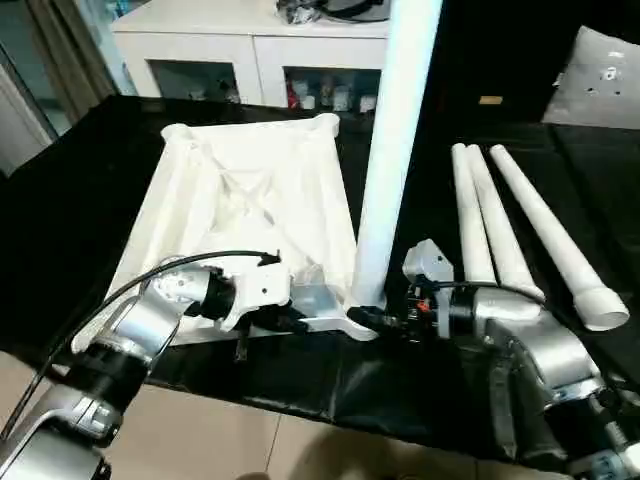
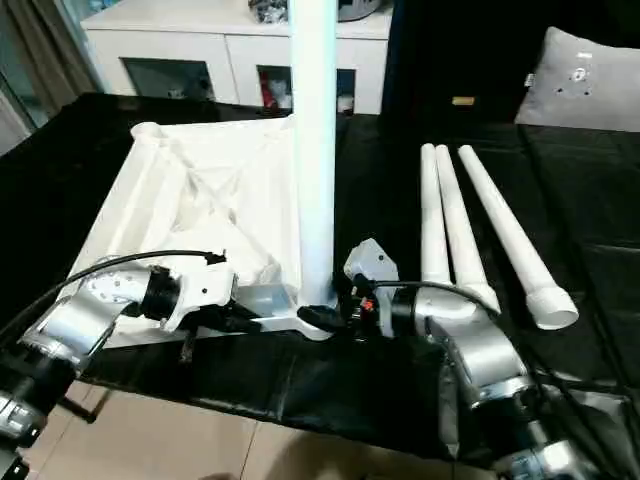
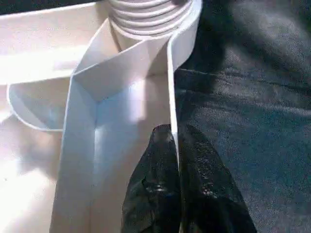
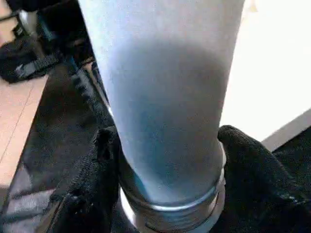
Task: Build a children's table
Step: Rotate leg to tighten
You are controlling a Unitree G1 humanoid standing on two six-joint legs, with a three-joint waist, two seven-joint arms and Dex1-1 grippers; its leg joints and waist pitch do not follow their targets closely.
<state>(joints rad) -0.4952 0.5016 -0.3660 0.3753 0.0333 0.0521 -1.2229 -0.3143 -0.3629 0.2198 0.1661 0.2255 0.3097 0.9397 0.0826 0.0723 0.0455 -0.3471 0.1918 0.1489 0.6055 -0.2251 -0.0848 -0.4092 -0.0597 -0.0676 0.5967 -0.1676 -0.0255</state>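
Leg (image 4: 165, 111) stands upright between right end effector (image 4: 170, 194) fingers

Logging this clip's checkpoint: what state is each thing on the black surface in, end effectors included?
Table top: upside down, ribbed underside up.
Upright leg: standing in the near corner socket.
Three spare legs: lying side by side, unattached.
Left end effector: shut on the table top's rim.
Right end effector: fingers on both sides of the upright leg's base.
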